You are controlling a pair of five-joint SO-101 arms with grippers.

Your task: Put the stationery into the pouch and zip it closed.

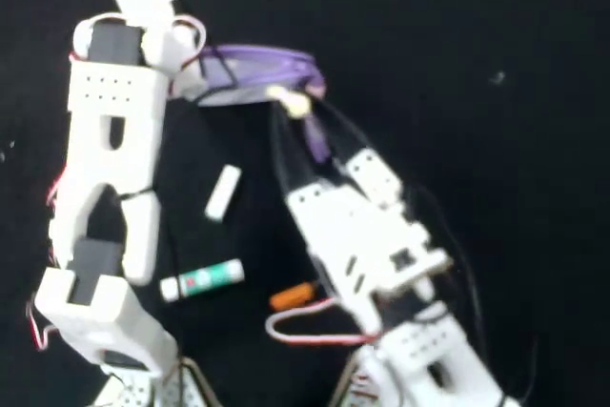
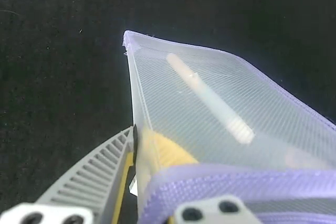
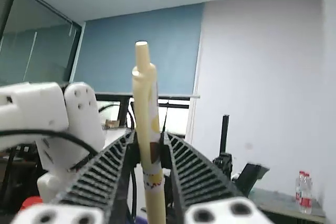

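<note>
Right gripper [image 3: 148, 148] is clamped on the pen [image 3: 144, 77]. Pen sticks out past the fingertips, and from above its cream end sits right at the pouch [image 1: 253, 69]. Left gripper [image 2: 137, 148] is pinched shut on the pouch's purple zip edge.

Pouch lies near the far edge of the worktop [image 1: 496, 197], just beside the tip of the left arm [image 1: 110, 140].

Tight between the arms: eraser [image 1: 224, 193], glue stick [image 1: 202, 280] and an orange item [image 1: 292, 295] lie there. They're apart from each other, with black cloth around each.

Orange item is just beside the right arm [image 1: 367, 235], can't tell what it is. Left arm covers one end of the pouch from above.

Pale stick [image 2: 210, 98] shows through the mesh in the left wrist view. Inside or behind the pouch, can't tell. How far the zip is open, can't tell either.
</note>
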